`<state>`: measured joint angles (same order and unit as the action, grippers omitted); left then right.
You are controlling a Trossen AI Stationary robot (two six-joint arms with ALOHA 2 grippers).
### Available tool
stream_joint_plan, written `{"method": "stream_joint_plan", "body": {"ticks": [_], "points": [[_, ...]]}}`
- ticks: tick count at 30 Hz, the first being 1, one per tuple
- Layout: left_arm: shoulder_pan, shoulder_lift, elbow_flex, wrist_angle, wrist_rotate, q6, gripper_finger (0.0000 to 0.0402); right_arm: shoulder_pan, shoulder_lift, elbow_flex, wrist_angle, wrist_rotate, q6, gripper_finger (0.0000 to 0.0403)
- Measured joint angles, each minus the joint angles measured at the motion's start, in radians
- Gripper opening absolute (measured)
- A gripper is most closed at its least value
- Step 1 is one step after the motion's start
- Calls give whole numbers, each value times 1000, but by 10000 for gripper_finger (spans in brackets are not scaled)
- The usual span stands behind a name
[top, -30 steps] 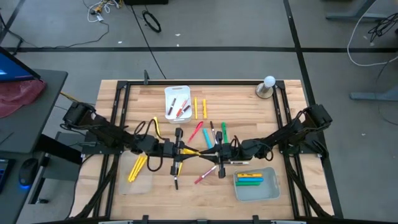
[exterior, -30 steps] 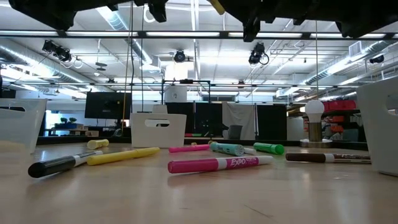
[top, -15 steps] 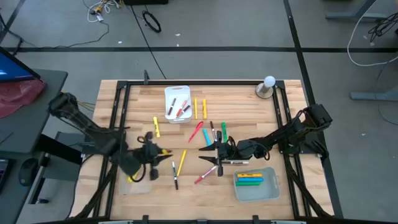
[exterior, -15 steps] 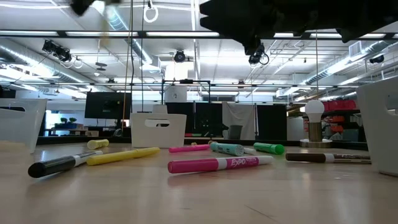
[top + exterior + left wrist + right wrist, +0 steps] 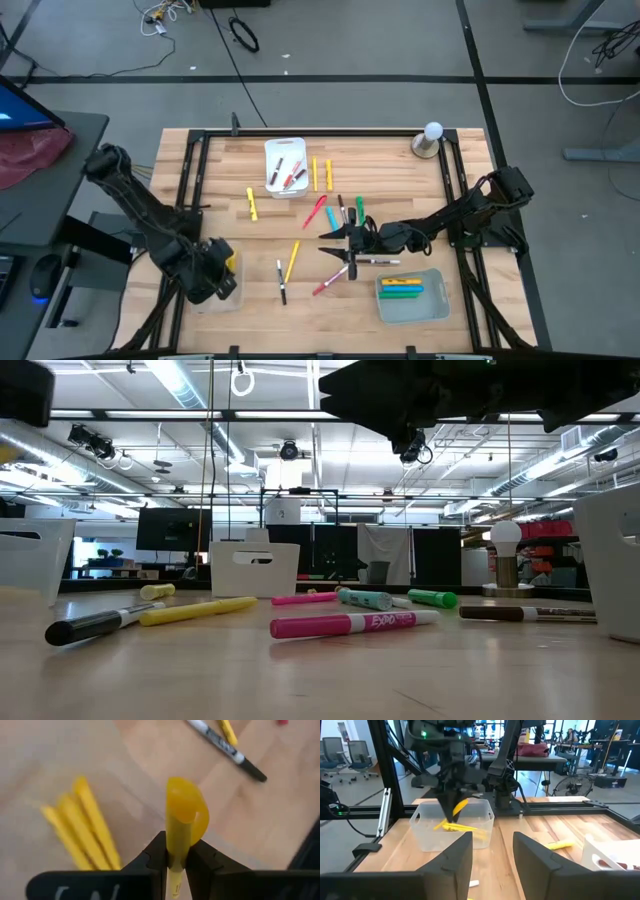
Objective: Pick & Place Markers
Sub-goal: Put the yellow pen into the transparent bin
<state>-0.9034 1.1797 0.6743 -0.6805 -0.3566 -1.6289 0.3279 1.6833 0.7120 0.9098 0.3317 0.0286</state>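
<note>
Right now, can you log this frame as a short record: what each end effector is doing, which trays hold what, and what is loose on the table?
left end effector: shut on yellow marker, over clear tray
right end effector: open, empty, above loose markers at table centre
clear tray contents: yellow markers
right front tray: yellow, green and blue markers
white tray: red and dark markers
</note>
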Motion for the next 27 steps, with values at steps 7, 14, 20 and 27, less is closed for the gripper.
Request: {"method": "stream_joint_plan", "body": {"ticks": [7, 14, 20, 27], "points": [[-8, 0, -97, 189, 64, -11, 52, 0, 0, 0, -2, 0, 1, 144], [-7, 0, -129, 174, 73, -13, 53, 0, 0, 0, -3, 0, 2, 144], [11, 0, -165, 155, 164, -74, 57, 0, 0, 0, -13, 0, 3, 144], [47, 1, -176, 116, 258, -88, 104, 0, 0, 0, -16, 0, 5, 144]]}}
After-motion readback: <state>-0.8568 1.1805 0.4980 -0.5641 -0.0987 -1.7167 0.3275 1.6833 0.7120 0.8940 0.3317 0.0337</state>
